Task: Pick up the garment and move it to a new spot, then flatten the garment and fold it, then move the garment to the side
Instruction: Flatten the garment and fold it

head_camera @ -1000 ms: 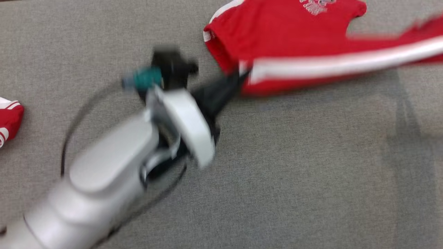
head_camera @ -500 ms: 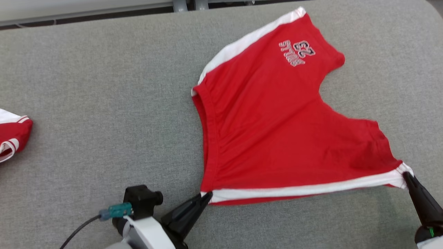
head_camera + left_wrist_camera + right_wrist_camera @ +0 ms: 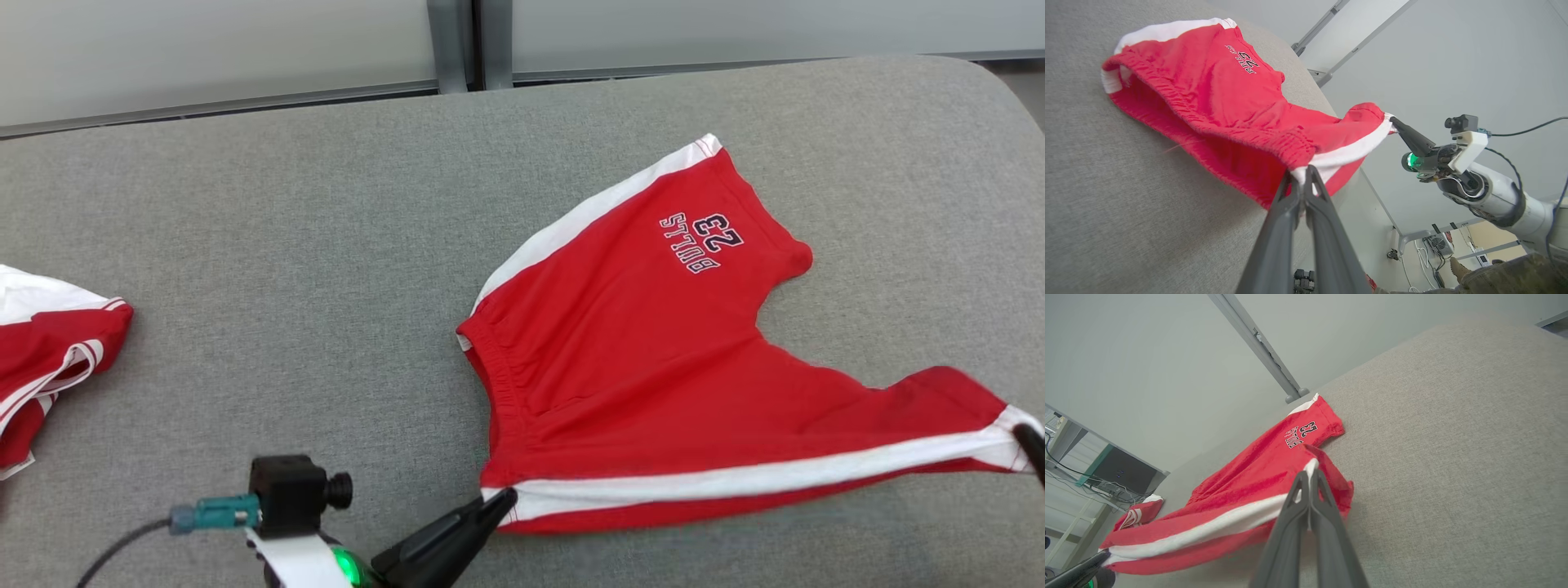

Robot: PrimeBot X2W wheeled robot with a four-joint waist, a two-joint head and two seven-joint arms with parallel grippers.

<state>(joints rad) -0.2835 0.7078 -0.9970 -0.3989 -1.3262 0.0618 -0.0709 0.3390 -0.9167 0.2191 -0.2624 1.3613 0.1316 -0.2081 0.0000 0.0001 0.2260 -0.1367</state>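
The garment [image 3: 653, 384] is a pair of red shorts with a white stripe [image 3: 735, 480] down each side and a dark print [image 3: 700, 242] of letters and the number 23 on the far leg, upside down in the head view. It lies on the right half of the grey fabric counter [image 3: 286, 286]. The elastic waistband [image 3: 500, 392] faces the middle of the counter and the legs point to the right. The far leg rests flat. The near side stripe sags in a shallow curve, with a shadow under it, and in the left wrist view the waist gapes open.

The garment's underside is hidden. The right tool [image 3: 1030, 445] is cut off by the edge of the head view, so there it shows as a dark tip. The left tool [image 3: 506, 500] is cut by the bottom edge, just beside its wrist camera [image 3: 294, 490] and a green light [image 3: 347, 565]. A second red and white garment [image 3: 49, 359], well apart at the counter's left end, is also cut off.

The left tool's fingers are pressed together on the near waistband corner, at the end of the white stripe. The right tool's fingers are clamped on the other end of that stripe, at the near leg's hem.
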